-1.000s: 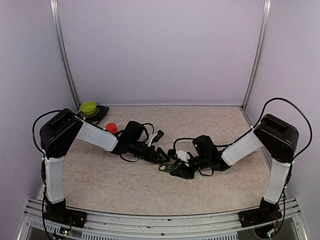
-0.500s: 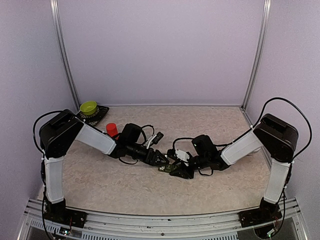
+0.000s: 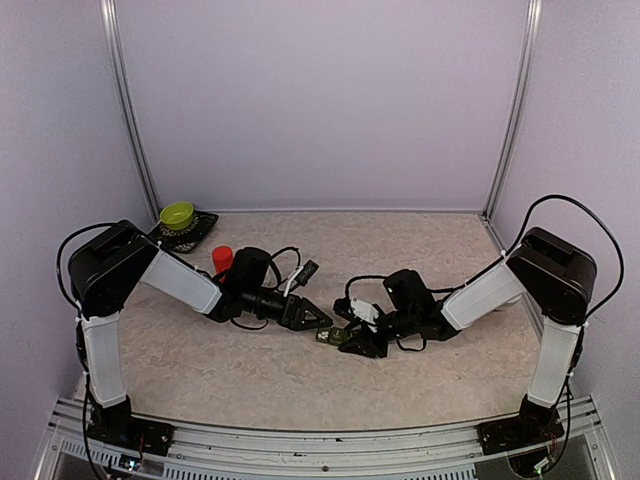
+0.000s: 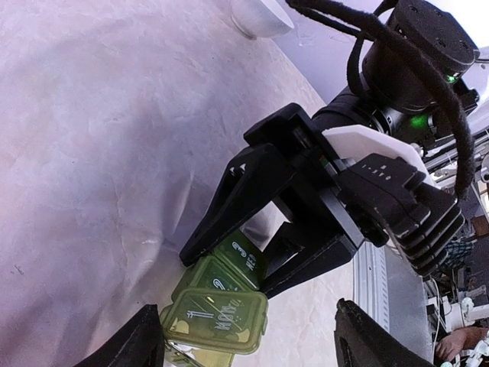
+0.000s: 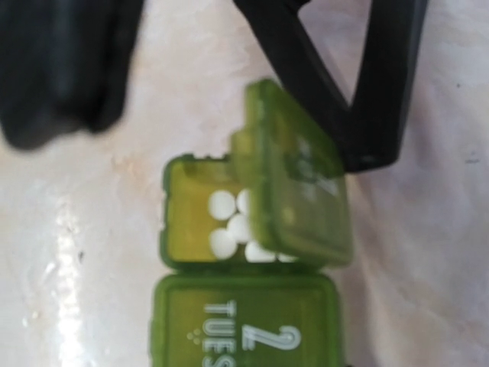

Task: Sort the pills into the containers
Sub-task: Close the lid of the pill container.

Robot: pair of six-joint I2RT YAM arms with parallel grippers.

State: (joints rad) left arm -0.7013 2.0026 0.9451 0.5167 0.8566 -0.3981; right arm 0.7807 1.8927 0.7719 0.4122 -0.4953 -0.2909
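Observation:
The containers are a dark green strip (image 3: 329,336) of three joined compartments lying mid-table. In the right wrist view the end compartment (image 5: 187,222) stands with its lid (image 5: 294,176) tilted half up, and several white round pills (image 5: 226,223) lie inside. The compartment marked "2 TUES" (image 5: 244,321) is closed. My right gripper (image 3: 352,342) clamps the strip at the "3" end (image 4: 243,258), one finger (image 4: 229,202) on each side. My left gripper (image 4: 244,348) is open, its fingers (image 4: 134,344) either side of the "1 MON" lid (image 4: 218,319) with one touching its edge.
A red bottle (image 3: 222,258) stands just behind my left forearm. A lime green bowl (image 3: 177,214) sits on a dark tray (image 3: 200,222) in the far left corner. A white round object (image 4: 260,15) lies farther off on the table. Walls enclose the back and sides.
My left arm has drawn back a little to the left, away from the strip. The right arm and the strip have stayed still.

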